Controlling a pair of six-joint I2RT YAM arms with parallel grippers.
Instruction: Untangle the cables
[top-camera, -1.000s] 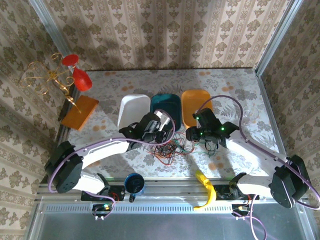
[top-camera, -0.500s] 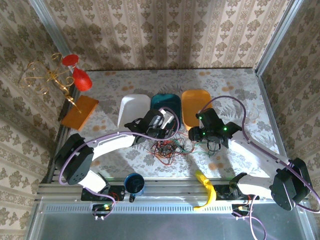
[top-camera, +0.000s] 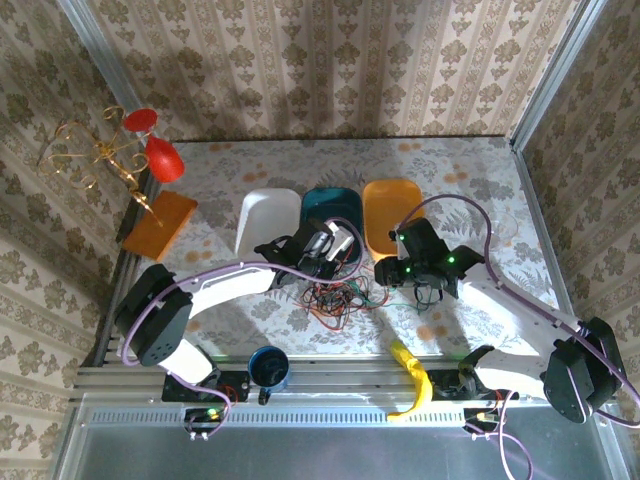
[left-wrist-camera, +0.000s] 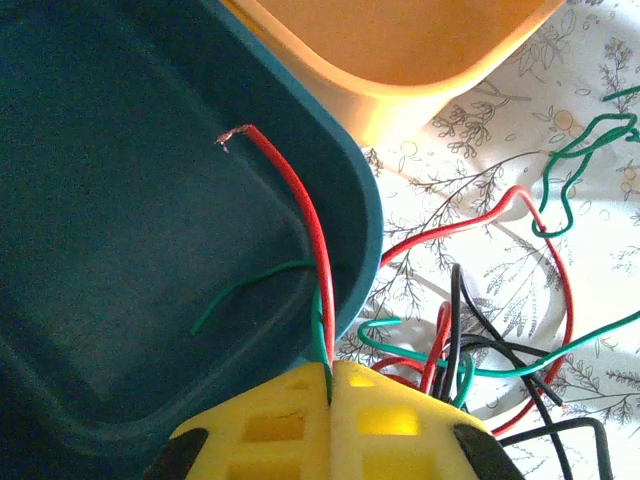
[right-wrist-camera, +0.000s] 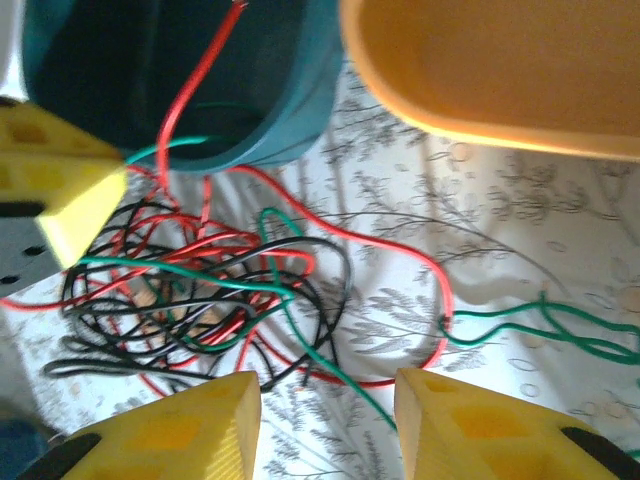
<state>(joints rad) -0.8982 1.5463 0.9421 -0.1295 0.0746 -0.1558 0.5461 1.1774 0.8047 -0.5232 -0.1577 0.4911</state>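
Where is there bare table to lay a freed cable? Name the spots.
Free: the far strip of table behind the white tub, teal tub and orange tub, up to the wall; the patch between the orange block and the white tub. Crowded: in front of the teal tub, where the cables lie tangled between the left gripper and right gripper.

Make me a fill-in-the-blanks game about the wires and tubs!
The left jaws are ___ on a red wire and a green wire. Their ends reach over the teal tub, which sits ___ the white tub and the orange tub. The right jaws stand ___ by the tangle.
Missing words: shut, between, open.
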